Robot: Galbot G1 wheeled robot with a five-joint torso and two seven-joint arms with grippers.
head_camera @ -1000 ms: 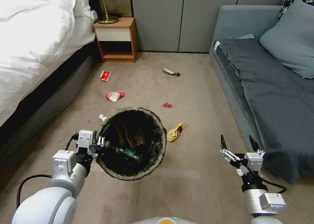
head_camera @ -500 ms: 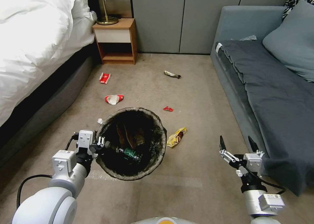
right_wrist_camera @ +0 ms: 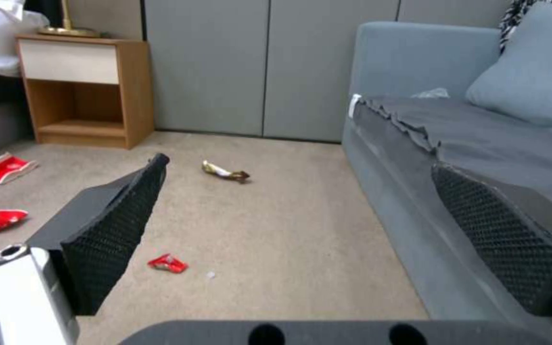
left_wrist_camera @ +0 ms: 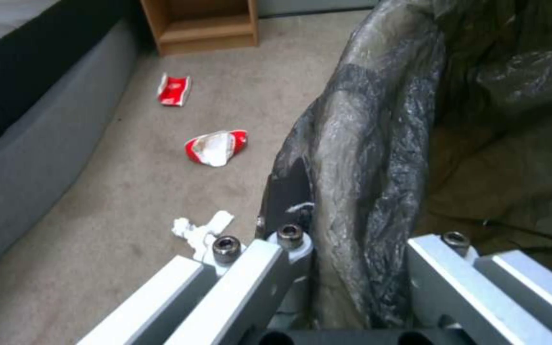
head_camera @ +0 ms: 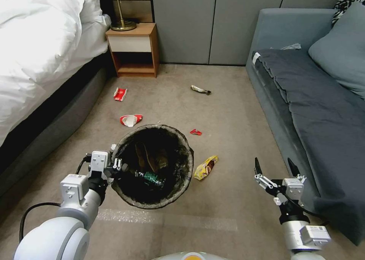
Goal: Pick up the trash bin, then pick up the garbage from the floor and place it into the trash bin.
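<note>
Left gripper (head_camera: 118,165) is carrying the trash bin (head_camera: 153,165); right gripper (head_camera: 276,168) is hanging open beside the sofa (head_camera: 304,111).

No writing is legible — a bottle with a green label (head_camera: 148,176) is lying inside the bin's dark liner, its print too small to read. The left jaws are clamping the bin's near-left rim, one finger inside and one outside; the right jaws are standing wide apart with nothing between them. Since a second ago the whole floor view has been sliding down the picture, so the camera is moving while bin and arms keep their places. Just right of the bin, a yellow wrapper (head_camera: 205,167) is lying on open carpet; beyond it, a small red scrap (head_camera: 195,132), then red-and-white packaging (head_camera: 130,119) and another piece (head_camera: 120,94) near the bed (head_camera: 38,51) — about as far back, a silver-gold wrapper (head_camera: 200,89) before the grey wardrobe doors.
</note>
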